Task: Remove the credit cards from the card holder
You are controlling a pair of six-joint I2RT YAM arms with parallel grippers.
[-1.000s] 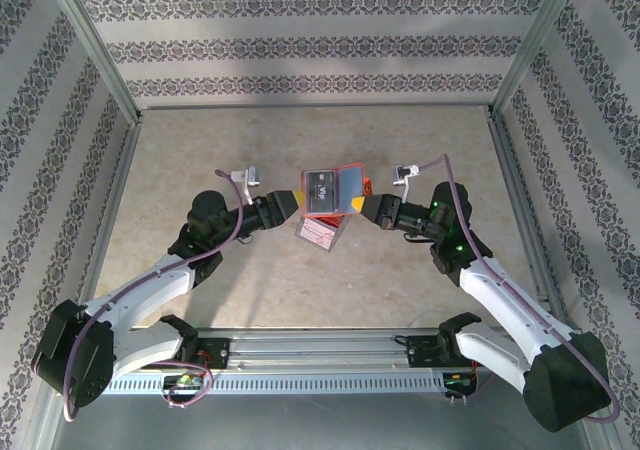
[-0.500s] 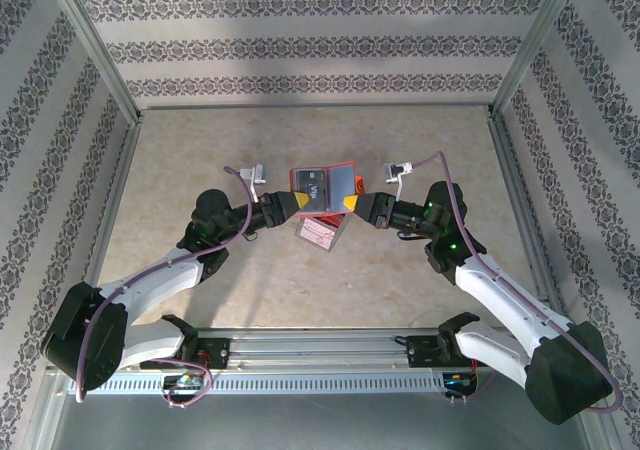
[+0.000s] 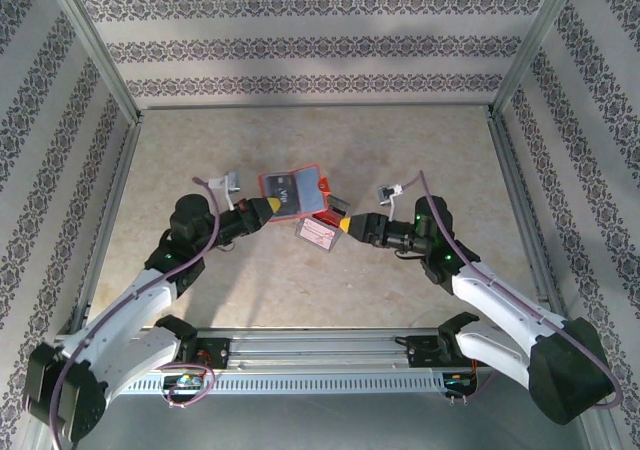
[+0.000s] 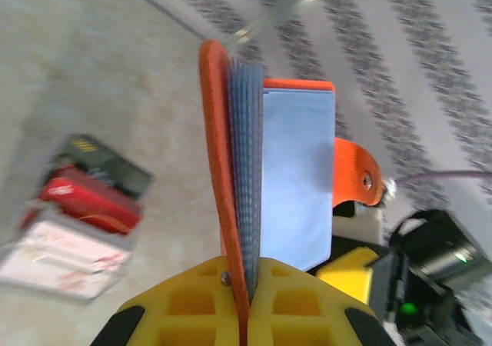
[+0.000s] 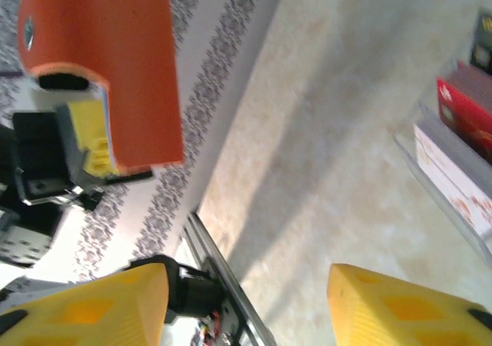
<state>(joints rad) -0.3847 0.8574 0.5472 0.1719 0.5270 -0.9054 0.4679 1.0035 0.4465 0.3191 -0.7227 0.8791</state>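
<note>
**Card holder clamped in my left gripper; my right gripper released**

Top external view: my left gripper [image 3: 268,207] grips the lower left corner of the flat orange-red folding card holder [image 3: 293,190]. The card holder is spread open, with its grey inner faces towards the camera, over the middle of the beige stone-patterned table [image 3: 200,150]. My right gripper [image 3: 345,225] sits apart from the card holder, just beside the right end of the clear plastic box [image 3: 320,232] with red contents that lies on the table.

Left wrist view: my yellow fingers [image 4: 192,296] are clenched on the bottom edge of the card holder [image 4: 217,154], which stands upright with its blue pockets fanned and its rounded snap tab on the right. The clear plastic box [image 4: 69,223] lies lower left.

Right wrist view: my yellow fingers [image 5: 84,307] stand wide apart with nothing between them. The card holder [image 5: 115,69] hangs upper left, well apart from them.
</note>
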